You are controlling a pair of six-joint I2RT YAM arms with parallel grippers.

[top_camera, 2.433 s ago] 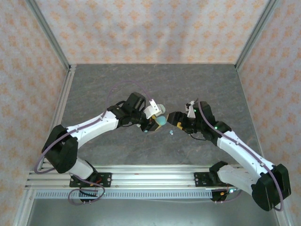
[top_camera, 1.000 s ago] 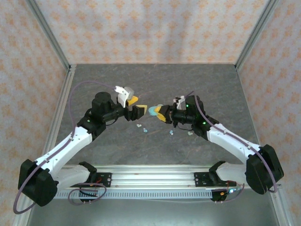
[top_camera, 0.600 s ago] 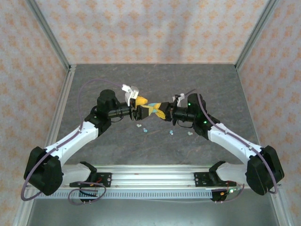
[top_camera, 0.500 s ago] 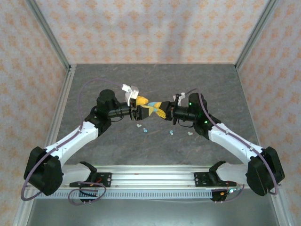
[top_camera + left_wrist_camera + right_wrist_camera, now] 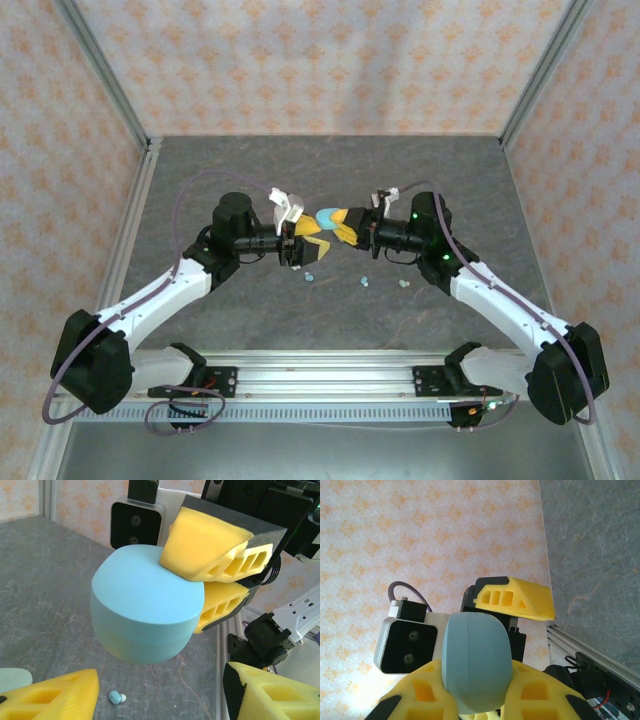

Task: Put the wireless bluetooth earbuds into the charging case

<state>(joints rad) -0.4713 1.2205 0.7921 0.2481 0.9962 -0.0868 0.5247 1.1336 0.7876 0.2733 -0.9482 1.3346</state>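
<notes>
Since half a second ago, my left gripper (image 5: 304, 242) has shifted slightly to the right, jaws spread wide and empty. My right gripper (image 5: 195, 580) clamps the smooth, matte pale-blue rounded plastic case (image 5: 145, 605), which looks closed, just ahead of the left jaws. Nothing is inserted yet: the tiny mint-white plastic earbuds (image 5: 116, 697) lie on the grey stone-textured table (image 5: 450, 180) below both jaws.

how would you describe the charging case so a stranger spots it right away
On the grey table, look to the middle, where the two arms meet. The right gripper pinches the charging case between yellow fingers, off the surface. It is a smooth, pale blue rounded shell, far bigger than the tiny earbuds lying loose on the table.
</notes>
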